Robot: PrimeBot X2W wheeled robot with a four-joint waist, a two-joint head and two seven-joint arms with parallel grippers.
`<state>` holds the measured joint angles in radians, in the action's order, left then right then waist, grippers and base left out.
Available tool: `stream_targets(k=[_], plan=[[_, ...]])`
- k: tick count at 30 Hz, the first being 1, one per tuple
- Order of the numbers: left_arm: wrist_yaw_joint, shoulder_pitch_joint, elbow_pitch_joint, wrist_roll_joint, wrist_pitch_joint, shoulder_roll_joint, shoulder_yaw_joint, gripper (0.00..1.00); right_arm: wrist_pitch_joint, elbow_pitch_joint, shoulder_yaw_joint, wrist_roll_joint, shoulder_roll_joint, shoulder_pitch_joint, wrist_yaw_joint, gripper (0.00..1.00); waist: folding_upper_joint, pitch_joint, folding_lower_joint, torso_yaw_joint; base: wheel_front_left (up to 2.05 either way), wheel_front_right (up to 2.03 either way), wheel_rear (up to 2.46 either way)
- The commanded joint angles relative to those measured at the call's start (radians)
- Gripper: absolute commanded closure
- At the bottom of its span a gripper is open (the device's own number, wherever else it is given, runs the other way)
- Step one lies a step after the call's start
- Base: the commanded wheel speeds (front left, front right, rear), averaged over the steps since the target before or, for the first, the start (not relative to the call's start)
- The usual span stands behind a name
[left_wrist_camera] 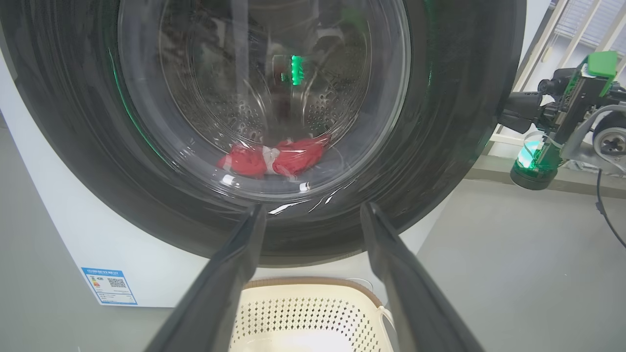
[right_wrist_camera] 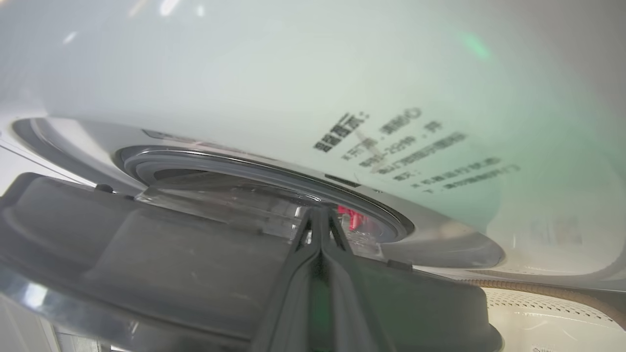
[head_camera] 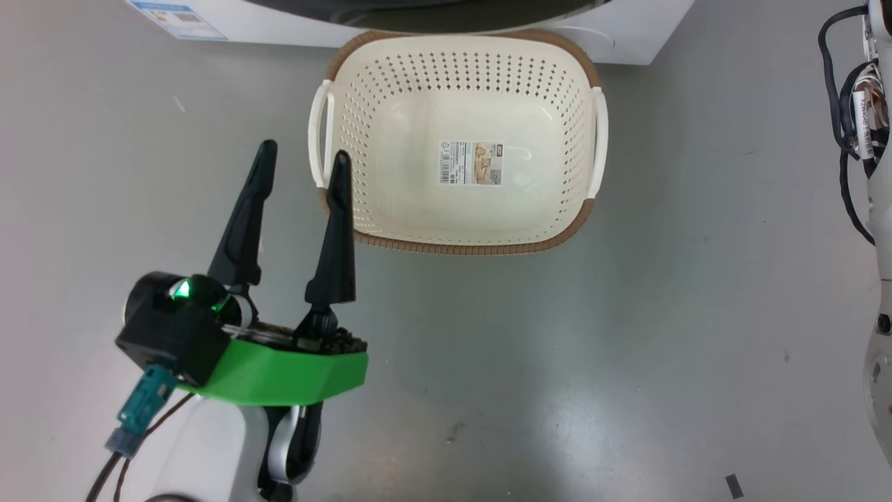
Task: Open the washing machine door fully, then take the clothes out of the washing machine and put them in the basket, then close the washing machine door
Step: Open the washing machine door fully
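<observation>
**A:** Where is the washing machine [left_wrist_camera: 73, 220] from the left gripper [left_wrist_camera: 313, 209]?

**B:** Straight ahead, its white front just past the fingertips. That gripper's fingers stand wide apart and hold nothing.

**A:** And the washing machine door [left_wrist_camera: 450, 122]?

**B:** Ahead of the left fingers and above them, with the black frame facing them. It is slightly ajar. The right gripper [right_wrist_camera: 319, 215], fingers pressed together, has its tip in the gap between the door's inner side and the machine's front. I cannot tell whether it touches the door.

**A:** The basket [head_camera: 474, 245]?

**B:** It sits on the floor [head_camera: 627, 348] under the door, below and just ahead of the left fingertips. Its near left corner is closest to them.

**A:** The clothes [left_wrist_camera: 274, 159]?

**B:** They are in the drum [left_wrist_camera: 234, 117] behind the glass, ahead of the left fingertips: red with white. A sliver of red also shows just beyond the right gripper's tip.

**A:** Anything smaller?

**B:** A paper sticker [head_camera: 471, 163] lies on the basket's floor. A blue label [left_wrist_camera: 108, 285] sits low on the machine's front, to the left of the left gripper.
</observation>
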<state>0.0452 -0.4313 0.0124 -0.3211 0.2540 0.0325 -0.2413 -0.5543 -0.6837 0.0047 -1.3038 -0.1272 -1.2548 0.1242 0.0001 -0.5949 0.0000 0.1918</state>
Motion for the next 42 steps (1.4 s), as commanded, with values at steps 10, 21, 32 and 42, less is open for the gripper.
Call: stream_targets(k=[10,21,32,42], plan=[[0.005,-0.001,0.004,0.001,0.008,0.018,0.032,0.0,-0.082,0.058,0.0,-0.017,0.049,0.035,0.007,1.0,-0.0001,0.024,0.0,-0.018,0.0,0.0,0.0],[0.001,0.013,-0.011,0.009,0.008,0.018,0.04,0.0,-0.099,0.067,0.009,-0.035,0.069,0.113,0.007,1.0,-0.0001,0.07,0.0,-0.032,0.0,0.0,0.0],[0.001,0.045,-0.031,0.016,0.008,0.018,0.054,0.0,-0.108,0.067,0.074,-0.082,0.076,0.2,0.007,1.0,-0.0001,0.146,0.0,-0.048,0.0,0.0,0.0],[0.003,0.072,-0.04,0.019,0.008,0.018,0.059,0.0,-0.093,0.075,0.154,-0.139,0.077,0.259,0.007,1.0,-0.0001,0.197,0.0,-0.062,0.0,0.0,0.0]])
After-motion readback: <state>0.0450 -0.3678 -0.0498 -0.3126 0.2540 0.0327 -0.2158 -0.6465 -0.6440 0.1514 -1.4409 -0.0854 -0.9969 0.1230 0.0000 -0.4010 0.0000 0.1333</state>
